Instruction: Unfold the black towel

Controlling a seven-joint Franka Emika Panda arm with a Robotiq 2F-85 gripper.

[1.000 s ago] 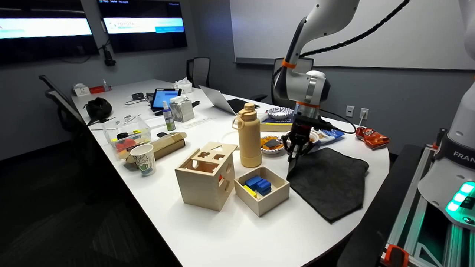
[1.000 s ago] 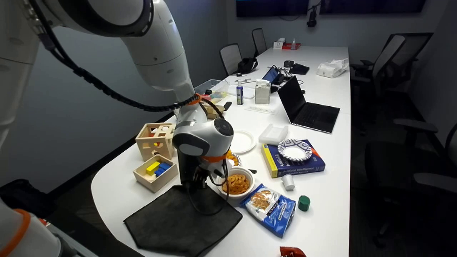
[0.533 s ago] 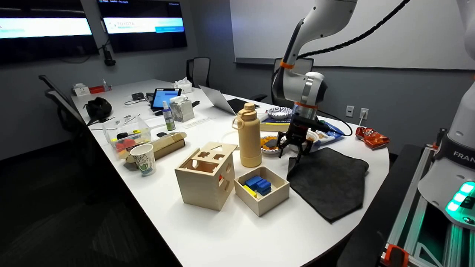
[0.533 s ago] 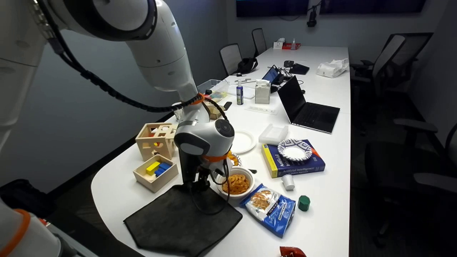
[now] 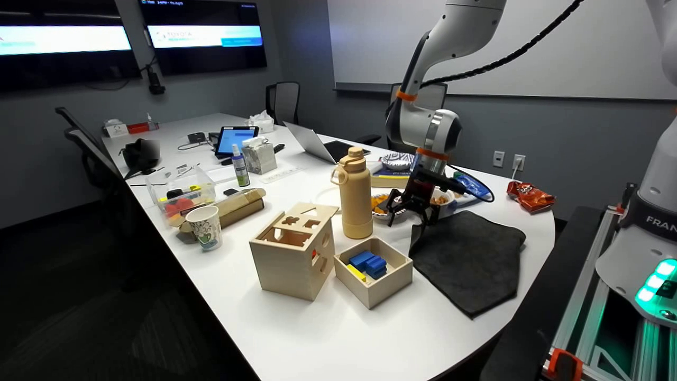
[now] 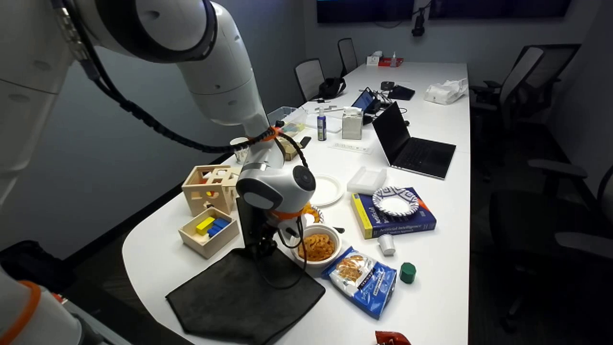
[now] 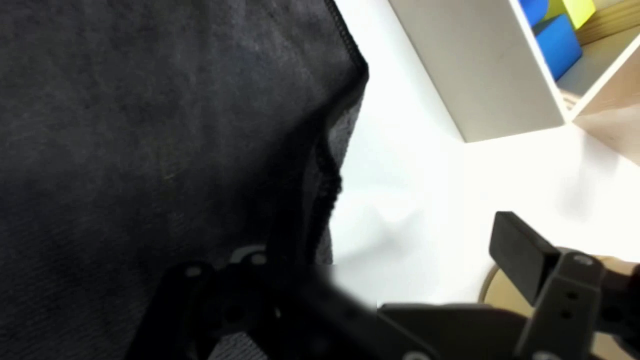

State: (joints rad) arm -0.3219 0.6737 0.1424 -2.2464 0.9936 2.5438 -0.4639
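The black towel point(image 5: 470, 264) lies mostly spread on the white table, its outline irregular. In the wrist view, the edge of the black towel point(image 7: 175, 125) is turned up in a small raised fold with a stitched hem. My gripper point(image 5: 407, 225) stands open just above the table at that raised corner. One finger is close to the towel's edge; whether it touches cannot be told. The other finger point(image 7: 522, 255) is out over the bare table towards the bottle. Nothing sits between the fingers. The arm's wrist largely hides the gripper in an exterior view, where the black towel point(image 6: 239, 302) lies below it.
A tan bottle point(image 5: 356, 201) stands close beside the gripper. Nearby are an open wooden box point(image 5: 389, 288) with blocks and a wooden shape box point(image 5: 288, 272). A white bowl point(image 6: 339, 243) of snacks and a blue snack bag point(image 6: 366, 282) border the towel's other side.
The fingers, close together at the towel's raised corner a second ago, have spread wide. The gripper has shifted slightly towards the bottle, while the towel has stayed put.
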